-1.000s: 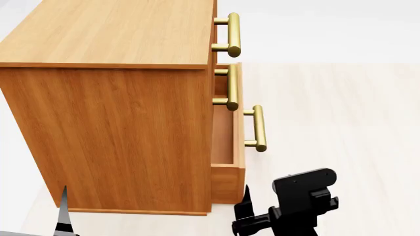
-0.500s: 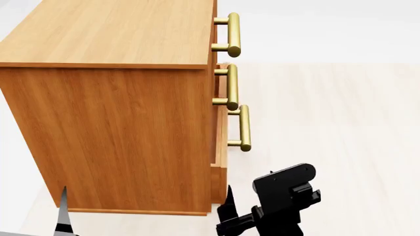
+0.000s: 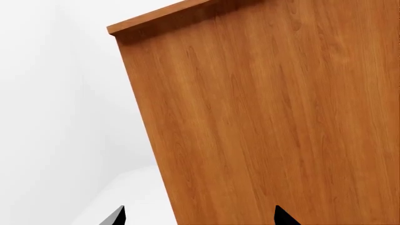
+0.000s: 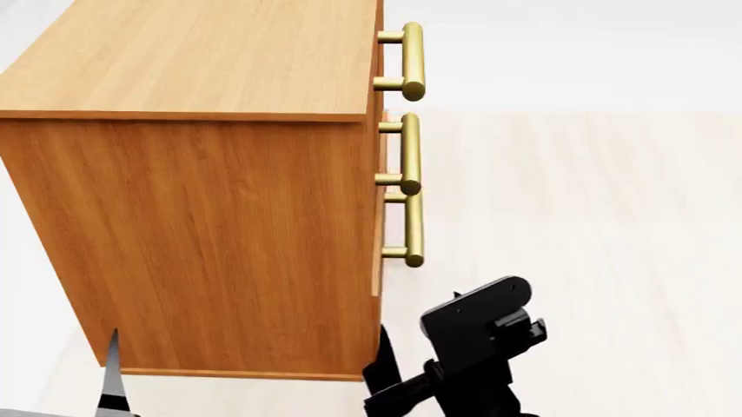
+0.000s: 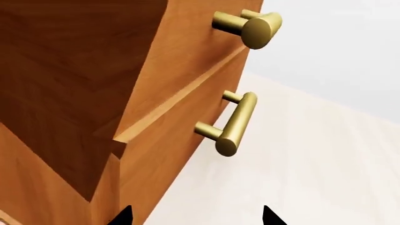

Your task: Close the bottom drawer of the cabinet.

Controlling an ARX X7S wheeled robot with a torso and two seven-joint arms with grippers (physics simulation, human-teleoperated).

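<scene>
The honey-brown cabinet [image 4: 208,217] fills the left of the head view, with three brass bar handles on its front edge. The bottom drawer [image 4: 380,261] stands out only a sliver from the cabinet face; its handle [image 4: 414,228] sits just below the middle one. My right gripper [image 4: 388,373] is open and empty, low down right by the drawer's front; contact cannot be told. In the right wrist view the drawer front [image 5: 168,154] and its handle [image 5: 234,124] lie ahead of the open right gripper [image 5: 196,218]. My left gripper [image 3: 198,218] is open and faces the cabinet's side panel [image 3: 269,122].
A plain white surface stretches to the right of the cabinet front. A white wall [image 3: 56,93] runs behind the cabinet. The left gripper's fingertip [image 4: 113,369] shows at the lower left of the head view.
The bottom drawer has slid in toward the cabinet, from well open to almost flush. My right gripper has moved left along with its front. The left arm has not moved.
</scene>
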